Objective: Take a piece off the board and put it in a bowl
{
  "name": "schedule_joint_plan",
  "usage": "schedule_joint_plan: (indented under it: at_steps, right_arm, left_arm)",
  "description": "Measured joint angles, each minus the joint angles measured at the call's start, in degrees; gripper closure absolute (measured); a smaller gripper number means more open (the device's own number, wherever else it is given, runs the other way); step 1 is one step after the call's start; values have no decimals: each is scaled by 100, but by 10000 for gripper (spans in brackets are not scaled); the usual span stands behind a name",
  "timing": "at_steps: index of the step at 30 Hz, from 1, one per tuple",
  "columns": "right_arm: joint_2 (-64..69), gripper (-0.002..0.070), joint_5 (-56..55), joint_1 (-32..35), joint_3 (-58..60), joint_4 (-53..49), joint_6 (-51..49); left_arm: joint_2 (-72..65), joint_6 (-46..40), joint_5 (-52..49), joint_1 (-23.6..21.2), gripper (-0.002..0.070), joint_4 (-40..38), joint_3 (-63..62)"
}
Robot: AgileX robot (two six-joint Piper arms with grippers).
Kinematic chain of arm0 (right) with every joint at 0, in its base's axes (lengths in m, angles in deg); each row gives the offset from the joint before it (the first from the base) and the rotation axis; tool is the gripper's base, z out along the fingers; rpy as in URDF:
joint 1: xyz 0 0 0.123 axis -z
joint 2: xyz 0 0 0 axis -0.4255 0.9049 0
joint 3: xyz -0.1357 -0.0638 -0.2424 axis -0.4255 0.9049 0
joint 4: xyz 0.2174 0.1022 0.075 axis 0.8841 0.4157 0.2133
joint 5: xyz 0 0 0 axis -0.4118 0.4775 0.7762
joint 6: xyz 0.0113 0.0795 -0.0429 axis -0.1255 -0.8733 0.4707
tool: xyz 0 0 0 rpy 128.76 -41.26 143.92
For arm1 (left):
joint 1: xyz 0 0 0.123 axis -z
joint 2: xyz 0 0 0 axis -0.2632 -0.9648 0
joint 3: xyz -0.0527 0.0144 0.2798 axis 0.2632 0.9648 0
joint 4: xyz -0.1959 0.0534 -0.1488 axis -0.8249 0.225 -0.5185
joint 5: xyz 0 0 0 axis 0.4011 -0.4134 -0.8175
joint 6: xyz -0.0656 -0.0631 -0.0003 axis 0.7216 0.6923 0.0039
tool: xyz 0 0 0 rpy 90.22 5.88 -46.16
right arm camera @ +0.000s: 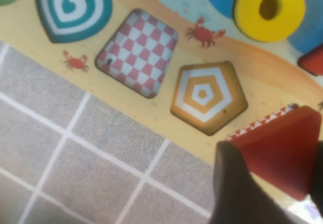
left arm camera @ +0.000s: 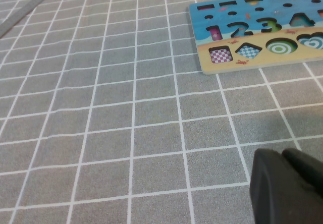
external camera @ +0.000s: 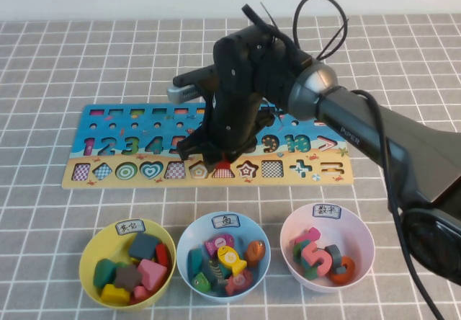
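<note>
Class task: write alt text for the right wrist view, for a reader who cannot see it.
The right gripper has its jaws around a red triangle piece, tilted partly out of its patterned slot on the board. Beside it lie empty pentagon, checked and heart-shaped slots, with grey gridded table beyond the board's edge. The left gripper is not in this view.

We see the right claw [external camera: 216, 154] covering the board's [external camera: 108, 179] middle numbers, and only a corner of the red triangle [external camera: 224, 166] shows below it. The left claw is closed.
</note>
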Motion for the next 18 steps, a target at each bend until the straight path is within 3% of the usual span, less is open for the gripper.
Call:
schedule_joint_plan:
  at_steps: [12,18]
  right_arm:
    - [-706,413,0,-174,83,37,0]
    - [-1456,413,0,-338,1051,47,-35]
  left_arm:
    - [0,0,0,0,680,0,0]
    - [0,0,0,-2,680,0,0]
